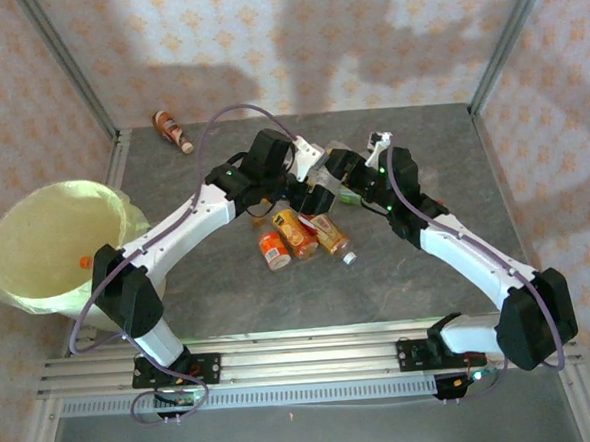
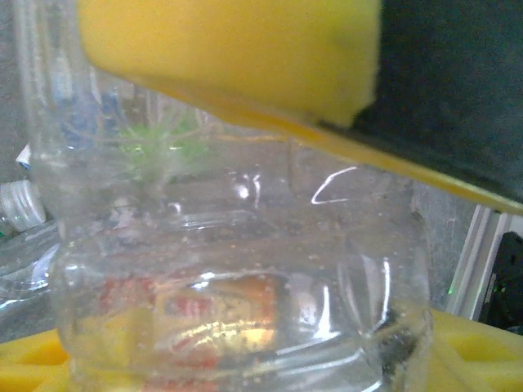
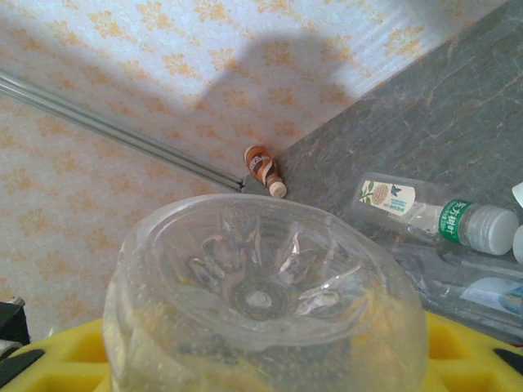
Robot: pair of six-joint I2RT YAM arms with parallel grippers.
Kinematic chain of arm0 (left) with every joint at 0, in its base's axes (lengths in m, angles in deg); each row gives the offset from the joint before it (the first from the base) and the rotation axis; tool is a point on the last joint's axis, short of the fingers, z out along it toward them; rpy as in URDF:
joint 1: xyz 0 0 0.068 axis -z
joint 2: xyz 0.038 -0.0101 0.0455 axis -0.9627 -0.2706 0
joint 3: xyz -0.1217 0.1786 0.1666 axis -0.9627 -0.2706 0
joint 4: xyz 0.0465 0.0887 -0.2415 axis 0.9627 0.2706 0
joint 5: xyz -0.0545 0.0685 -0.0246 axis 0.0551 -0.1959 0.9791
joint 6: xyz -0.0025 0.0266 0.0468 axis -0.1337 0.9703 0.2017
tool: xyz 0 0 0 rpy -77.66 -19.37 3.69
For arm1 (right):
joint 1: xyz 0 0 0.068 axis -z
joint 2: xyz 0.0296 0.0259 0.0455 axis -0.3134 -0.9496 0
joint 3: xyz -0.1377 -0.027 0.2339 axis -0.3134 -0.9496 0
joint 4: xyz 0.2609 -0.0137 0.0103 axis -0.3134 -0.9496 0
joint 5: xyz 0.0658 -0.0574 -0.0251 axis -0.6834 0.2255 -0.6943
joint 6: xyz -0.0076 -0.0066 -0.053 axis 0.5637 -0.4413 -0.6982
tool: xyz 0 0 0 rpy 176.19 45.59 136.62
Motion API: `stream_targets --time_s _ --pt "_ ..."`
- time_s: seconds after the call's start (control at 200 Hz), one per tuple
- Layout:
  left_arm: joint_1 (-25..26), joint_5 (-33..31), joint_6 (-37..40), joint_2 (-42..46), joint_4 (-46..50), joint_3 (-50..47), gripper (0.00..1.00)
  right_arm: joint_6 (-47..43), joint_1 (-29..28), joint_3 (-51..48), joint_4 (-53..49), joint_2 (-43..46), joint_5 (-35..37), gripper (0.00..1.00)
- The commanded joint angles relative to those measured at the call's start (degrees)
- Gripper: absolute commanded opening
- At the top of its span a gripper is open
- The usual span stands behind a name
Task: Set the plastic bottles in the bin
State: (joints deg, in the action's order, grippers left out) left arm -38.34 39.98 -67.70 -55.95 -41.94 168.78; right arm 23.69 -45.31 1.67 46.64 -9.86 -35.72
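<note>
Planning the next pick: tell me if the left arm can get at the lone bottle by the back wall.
Probably not yet. The left hand has a clear bottle between its fingers, so it is busy. Otherwise the way looks free: bare table lies between the arm and the lone bottle.

Grey table (image 1: 452,161), floral-patterned walls (image 1: 364,36)

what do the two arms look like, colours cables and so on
The left arm and right arm both have white tube-like links between bulky black joint housings, with small green lights glowing on them. A thin pale lilac cable loops loosely along each. The fingers are black with yellow pads. Both arms are mounted on a silver rail.
</note>
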Motion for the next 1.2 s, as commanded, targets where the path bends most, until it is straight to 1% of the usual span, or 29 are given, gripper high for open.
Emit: stream_targets --time_s 0.0,0.065,0.1,0.135,0.175,0.215,0.24,0.325,0.45,0.56,0.631,0.646,0.911,1.096,1.196 --pt "0.8 0.0 -1.9 1.0 -7.4 -1.2 0.64 0.8 -0.5 2.0 2.5 0.8 -3.7 0.50" --pt "0.8 -0.2 -2.9 1.3 -9.0 -2.0 0.58 1.1 -0.5 1.9 2.5 0.8 -4.0 0.51" --pt "0.8 -0.4 -3.1 1.4 -9.6 -2.3 0.55 1.3 -0.5 1.7 2.6 0.9 -4.0 0.53" --pt "0.8 -0.7 -3.3 1.5 -9.9 -2.5 0.54 1.5 -0.5 1.6 2.6 1.1 -3.8 0.58" --pt "0.8 -1.6 -3.3 1.5 -9.9 -2.6 0.53 1.8 -0.5 1.6 2.4 1.3 -3.6 0.67" --pt "0.8 -2.4 -3.1 1.6 -9.8 -2.8 0.52 2.0 -0.5 1.7 2.0 1.6 -3.3 0.74" --pt "0.8 -2.9 -3.0 1.7 -9.7 -2.9 0.51 2.1 -0.5 1.9 1.5 1.8 -3.0 0.80" --pt "0.7 -4.6 -2.8 1.9 -9.3 -3.2 0.49 2.3 -0.5 2.1 1.0 2.7 -1.8 0.84" --pt "0.6 -6.4 -3.2 2.2 -8.9 -4.0 0.49 2.9 -0.4 1.5 0.8 4.1 1.7 0.91" --pt "0.2 -8.2 -4.1 3.2 -10.1 -5.8 0.49 3.8 -0.3 0.3 0.4 6.5 6.1 0.95" --pt "-0.2 -9.3 -5.1 4.0 -11.0 -7.1 0.49 3.7 -0.2 -0.3 0.4 7.1 7.6 0.98" --pt "-0.3 -9.4 -5.3 4.1 -11.2 -7.4 0.49 3.6 -0.2 -0.4 0.3 7.3 7.8 1.00" --pt "-2.1 -13.3 -7.3 7.2 -11.7 -11.0 0.49 0.7 -0.2 -0.3 -2.2 8.5 7.9 0.99" --pt "-3.2 -17.1 -9.9 10.0 -11.9 -13.0 0.48 -0.9 -0.2 -1.4 -4.8 10.3 11.9 0.99" --pt "-3.4 -19.8 -10.8 11.7 -11.5 -13.5 0.48 -4.6 -0.1 -1.5 -6.9 10.9 13.7 0.99"
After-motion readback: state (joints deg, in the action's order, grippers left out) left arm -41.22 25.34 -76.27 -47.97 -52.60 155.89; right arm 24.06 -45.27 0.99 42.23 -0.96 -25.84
